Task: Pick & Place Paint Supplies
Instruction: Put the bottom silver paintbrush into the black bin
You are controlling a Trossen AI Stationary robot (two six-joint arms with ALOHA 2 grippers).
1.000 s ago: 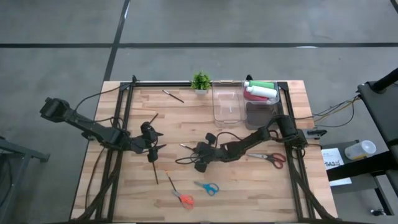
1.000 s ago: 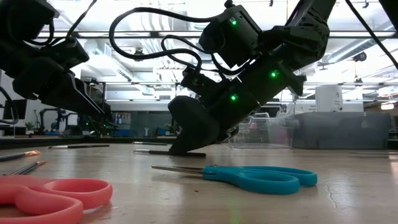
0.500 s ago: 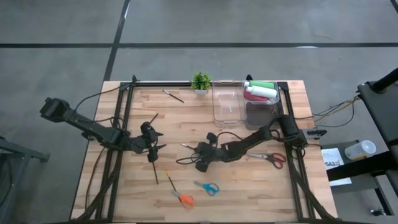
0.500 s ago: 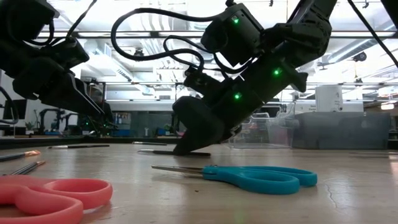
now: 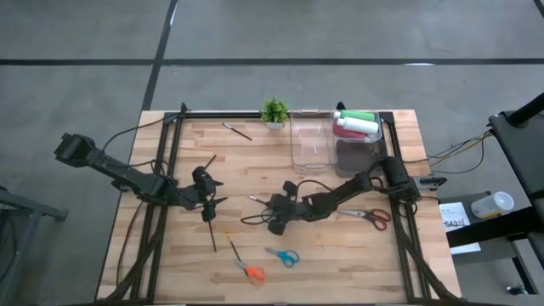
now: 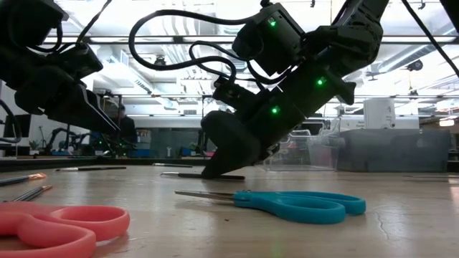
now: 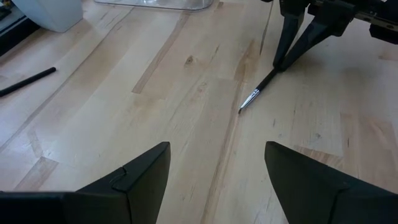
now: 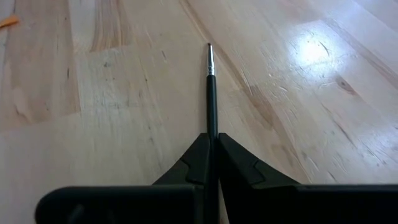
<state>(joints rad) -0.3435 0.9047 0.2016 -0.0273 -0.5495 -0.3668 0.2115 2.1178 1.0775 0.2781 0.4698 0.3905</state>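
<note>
My right gripper (image 5: pixel 274 206) sits low at the table's middle, shut on a thin dark brush (image 5: pixel 255 201) whose metal-tipped end (image 8: pixel 209 55) points toward the left arm. My left gripper (image 5: pixel 217 192) hovers open to the left of that brush, facing it, with nothing between its fingers (image 7: pixel 143 177). The green, pink-red and white squeeze bottles (image 5: pixel 355 123) lie in a dark bin (image 5: pixel 355 153) at the far right. Other brushes lie flat on the wood: one by the far edge (image 5: pixel 236 130), one (image 5: pixel 210 161) beyond the left gripper and one (image 5: pixel 212 231) nearer than it. My right gripper pinches the brush's dark shaft (image 8: pixel 212 127) between its two shut fingers (image 7: pixel 292 46), behind the metal ferrule. The fingers slant down from the table's right and lie along the brush. The brush sticks out ahead of them, low and nearly level, its free end (image 6: pixel 172 175) at the tabletop.
A clear tub (image 5: pixel 310 140) stands beside the bin, with a small potted plant (image 5: pixel 274 110) to its left. Blue scissors (image 6: pixel 287 204) and orange-red scissors (image 6: pixel 57 226) lie near the near edge. Red-handled scissors (image 5: pixel 374 217) lie by the right arm's base.
In the low view my right gripper, still shut, has crept a little toward the table's right and has drawn the brush along the tabletop with it. My left arm has kept still.
</note>
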